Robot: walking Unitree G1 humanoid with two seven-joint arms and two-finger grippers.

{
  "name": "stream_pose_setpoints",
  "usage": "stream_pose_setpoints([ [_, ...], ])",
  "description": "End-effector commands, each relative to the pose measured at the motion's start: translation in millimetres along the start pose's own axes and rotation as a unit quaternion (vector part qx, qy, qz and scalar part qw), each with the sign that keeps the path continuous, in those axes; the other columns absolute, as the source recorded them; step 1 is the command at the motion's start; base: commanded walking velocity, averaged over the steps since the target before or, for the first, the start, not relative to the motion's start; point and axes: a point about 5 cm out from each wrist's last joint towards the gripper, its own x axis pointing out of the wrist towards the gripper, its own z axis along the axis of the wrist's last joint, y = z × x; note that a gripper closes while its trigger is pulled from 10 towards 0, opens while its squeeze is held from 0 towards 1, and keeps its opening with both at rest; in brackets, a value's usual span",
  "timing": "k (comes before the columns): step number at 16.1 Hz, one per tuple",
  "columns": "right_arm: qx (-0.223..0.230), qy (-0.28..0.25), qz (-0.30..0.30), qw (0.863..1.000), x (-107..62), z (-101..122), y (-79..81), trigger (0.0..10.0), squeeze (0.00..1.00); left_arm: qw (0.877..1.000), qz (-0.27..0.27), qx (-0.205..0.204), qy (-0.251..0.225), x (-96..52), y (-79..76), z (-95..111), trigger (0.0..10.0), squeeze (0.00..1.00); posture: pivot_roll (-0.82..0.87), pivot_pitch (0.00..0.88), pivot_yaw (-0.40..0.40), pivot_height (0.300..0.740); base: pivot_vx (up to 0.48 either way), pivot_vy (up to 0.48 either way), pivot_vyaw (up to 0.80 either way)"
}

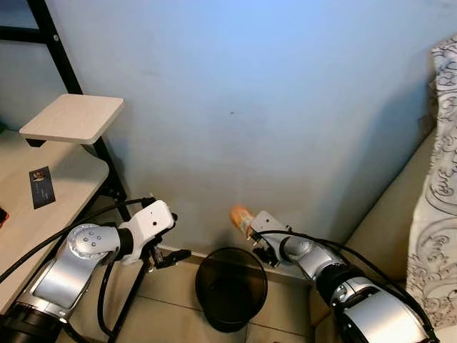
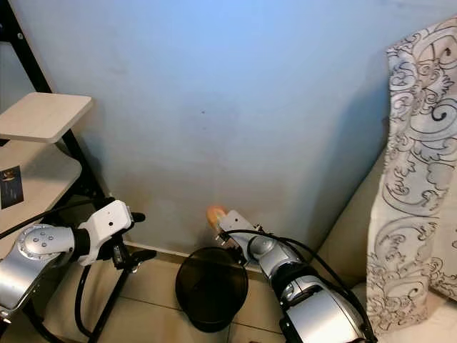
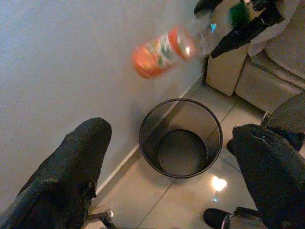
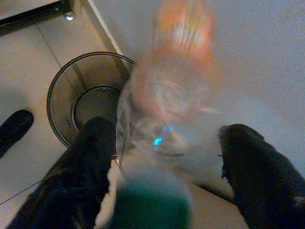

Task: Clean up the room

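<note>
One bottle (image 3: 164,50), orange label unreadable | above black bin (image 1: 230,288) by wall | right gripper (image 4: 167,167) fingers spread around it | left gripper (image 3: 171,162) released.

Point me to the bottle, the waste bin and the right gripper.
bottle (image 3: 162,50), left wrist view, on its orange label.
waste bin (image 1: 206,266), left eye view, on its black rim.
right gripper (image 4: 167,162), right wrist view, midway between its two black fingertips.
</note>
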Motion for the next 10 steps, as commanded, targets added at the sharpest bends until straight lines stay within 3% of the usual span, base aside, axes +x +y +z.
stream_pose_setpoints([
  [1,-0.001,-0.011,0.002,1.000,-0.4,6.8,-1.8,10.0,1.00,1.000,-0.001,0.011,0.002,1.2,2.2,3.0,10.0,0.00,0.02,0.000,-0.003,0.740,0.000,0.000,0.00],
  [10,0.022,-0.022,0.009,0.999,-1.0,-1.0,-1.3,10.0,1.00,1.000,-0.015,0.007,-0.002,6.3,-2.3,3.1,10.0,0.00,0.00,0.000,0.005,0.740,0.000,0.000,0.00],
])
